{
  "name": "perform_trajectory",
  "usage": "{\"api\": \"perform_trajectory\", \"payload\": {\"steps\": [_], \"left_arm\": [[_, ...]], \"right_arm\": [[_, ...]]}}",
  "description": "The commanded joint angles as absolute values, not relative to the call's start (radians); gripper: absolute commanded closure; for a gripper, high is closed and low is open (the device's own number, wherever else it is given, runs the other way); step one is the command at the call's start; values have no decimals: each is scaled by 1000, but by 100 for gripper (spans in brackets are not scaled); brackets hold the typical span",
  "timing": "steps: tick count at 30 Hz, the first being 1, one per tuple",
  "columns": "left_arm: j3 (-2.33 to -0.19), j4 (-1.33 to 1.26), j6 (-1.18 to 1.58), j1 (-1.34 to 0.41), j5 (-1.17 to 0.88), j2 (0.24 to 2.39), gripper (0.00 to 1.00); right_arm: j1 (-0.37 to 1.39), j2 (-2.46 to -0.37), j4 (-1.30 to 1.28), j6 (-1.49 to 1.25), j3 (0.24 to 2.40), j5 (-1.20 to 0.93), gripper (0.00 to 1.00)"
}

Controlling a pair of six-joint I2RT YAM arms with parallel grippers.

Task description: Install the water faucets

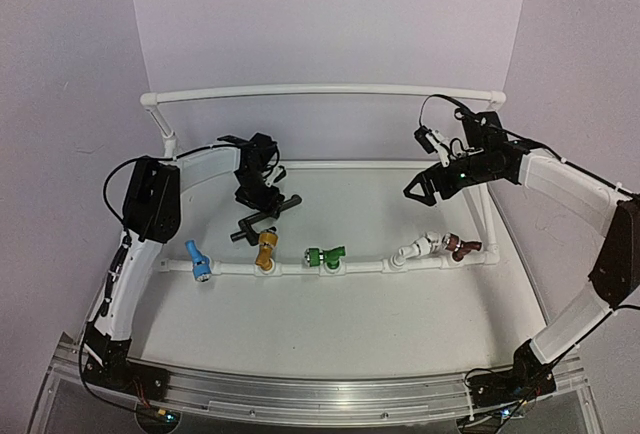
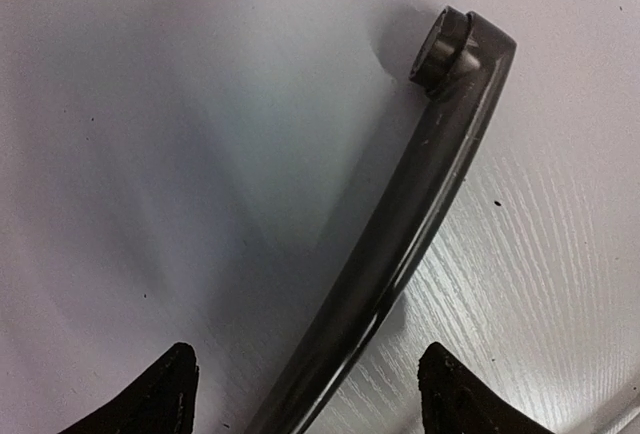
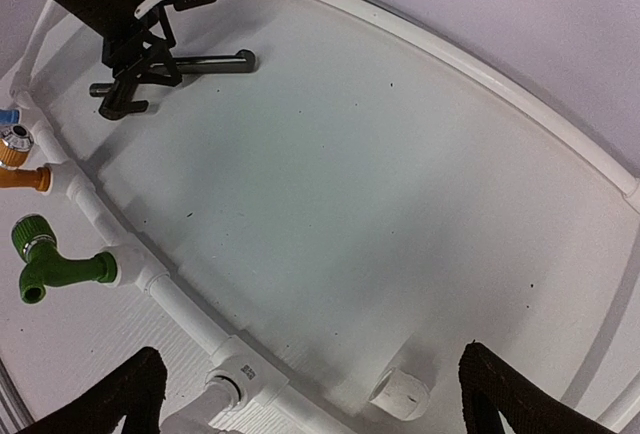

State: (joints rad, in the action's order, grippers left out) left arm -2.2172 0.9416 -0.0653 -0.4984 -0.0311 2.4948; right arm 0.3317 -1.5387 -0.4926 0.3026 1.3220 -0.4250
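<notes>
Since the dark grey-black plastic faucet with the long straight lever (image 2: 395, 244) lay loose on the white table (image 3: 380, 174), behind the white plastic pipe rail (image 3: 180, 299) and not mounted on it, the step in hand looked like the pick-up, with the fitting-on not yet done. The left claw (image 2: 310, 396) hung over the faucet with its jaws wide apart and the lever running up between them. Neither black fingertip (image 2: 170, 394) appeared to touch it, so the claw held nothing. The next move probably called for a short drop and a square close across the lever, a narrow, slick bar that could twist or slip out if pinched off-centre. The right claw (image 3: 315, 394) hovered high over the other side of the table, likewise spread wide and empty. Below it the small white cylindrical pipe fitting (image 3: 400, 392) sat on the table just beside the rail; whether the two touched could not be told.
</notes>
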Motion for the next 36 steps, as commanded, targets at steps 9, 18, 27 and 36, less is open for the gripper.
{"api": "perform_trajectory", "payload": {"steps": [9,18,27,36], "left_arm": [[-2328,968,-94,-495,-57,2560,41],[-2338,1003,-117,-497,-20,2596,56],[-2235,959,-53,-497,-5,2467,97],[-2022,744,134,-496,173,2197,100]], "right_arm": [[334,-1551,-532,310,1395,-437,2],[334,-1559,-548,318,1432,-447,2],[334,-1559,-558,325,1448,-472,2],[334,-1575,-580,319,1517,-485,2]]}}
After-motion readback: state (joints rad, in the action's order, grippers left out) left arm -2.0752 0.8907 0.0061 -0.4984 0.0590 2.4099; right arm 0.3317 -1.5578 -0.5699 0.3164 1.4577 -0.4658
